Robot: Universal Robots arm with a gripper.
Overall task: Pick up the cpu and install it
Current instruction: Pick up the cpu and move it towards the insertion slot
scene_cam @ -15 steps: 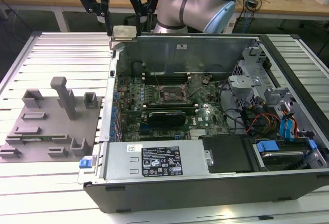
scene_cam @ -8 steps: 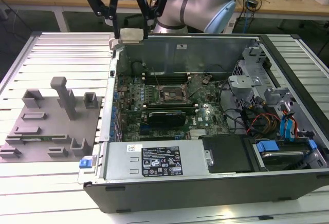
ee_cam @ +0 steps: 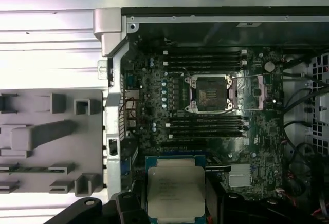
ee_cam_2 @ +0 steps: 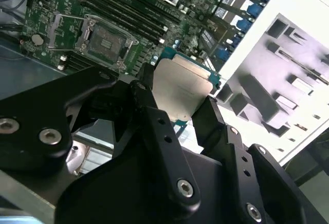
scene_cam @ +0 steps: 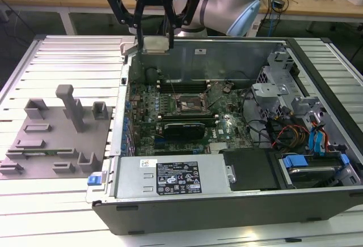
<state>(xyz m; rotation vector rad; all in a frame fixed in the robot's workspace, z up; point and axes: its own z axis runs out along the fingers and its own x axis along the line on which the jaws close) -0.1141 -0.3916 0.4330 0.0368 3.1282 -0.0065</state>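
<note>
Currently in stock at this station, item by item.

Gripper (scene_cam: pixel 154 37): hanging over the far wall of the open computer case (scene_cam: pixel 227 51), towards the exterior view's left. Its black fingers (ee_cam_2: pixel 149 113) are pinching the cpu (ee_cam_2: pixel 180 93) by two opposite edges.

Cpu: riding between the fingertips, well above the motherboard (ee_cam: pixel 257 147), with its silvery-white top showing in both wrist views. It is probably sitting about level, though the angle is hard to judge.

Socket (ee_cam: pixel 211 93): lying on the motherboard between rows of memory slots, its dark centre showing, well apart from the cpu.

Grey fixture plate (scene_cam: pixel 51 145): resting on the slatted table (scene_cam: pixel 68 60) just beside the case, at the exterior view's left, and carrying several upright blocks.
</note>
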